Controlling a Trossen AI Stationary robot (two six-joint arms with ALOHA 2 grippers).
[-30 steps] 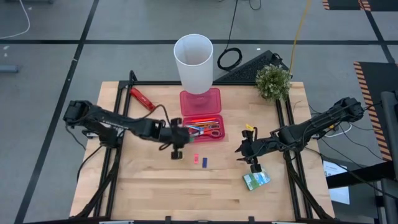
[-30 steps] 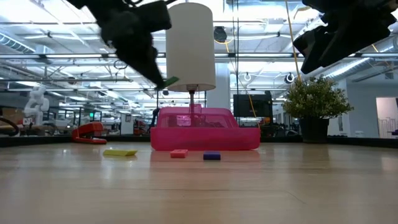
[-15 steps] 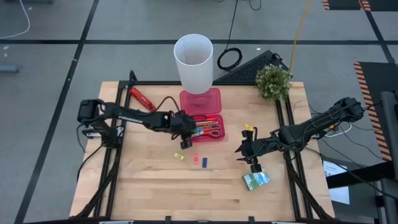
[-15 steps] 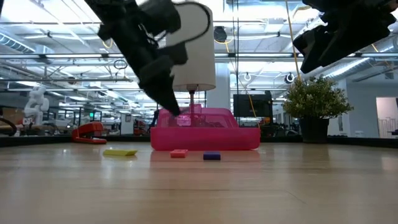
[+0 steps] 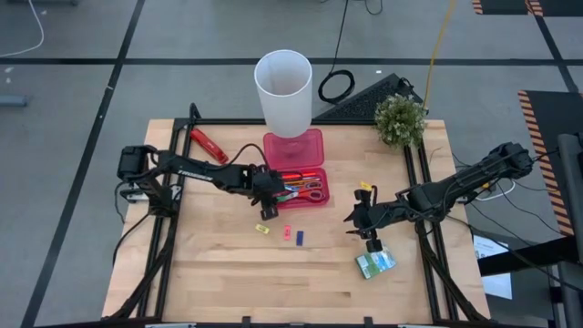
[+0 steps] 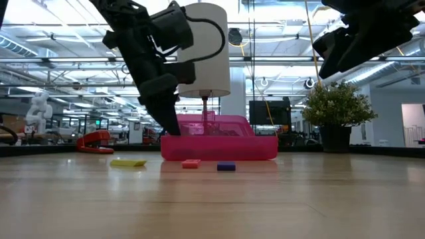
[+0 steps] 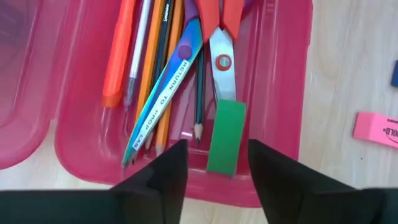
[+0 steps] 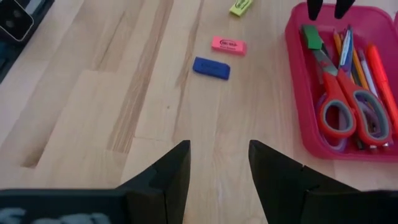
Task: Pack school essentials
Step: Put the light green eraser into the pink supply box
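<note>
one green eraser [image 7: 226, 137] in pink tray [image 7: 81, 155]

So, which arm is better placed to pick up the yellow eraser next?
Left. The left tool hangs open at the pink box end, close to the yellow eraser. The right tool waits farther away.

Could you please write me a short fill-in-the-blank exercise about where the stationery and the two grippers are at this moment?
1. The green eraser lies inside the ____ case.
2. Three erasers lie on the table outside the case: yellow, pink and ____.
3. The left gripper is open above the case, while the ____ gripper is open above bare table near the green-white packet.
4. The scissors in the case have ____ handles.

Missing words: pink; blue; right; red
</note>
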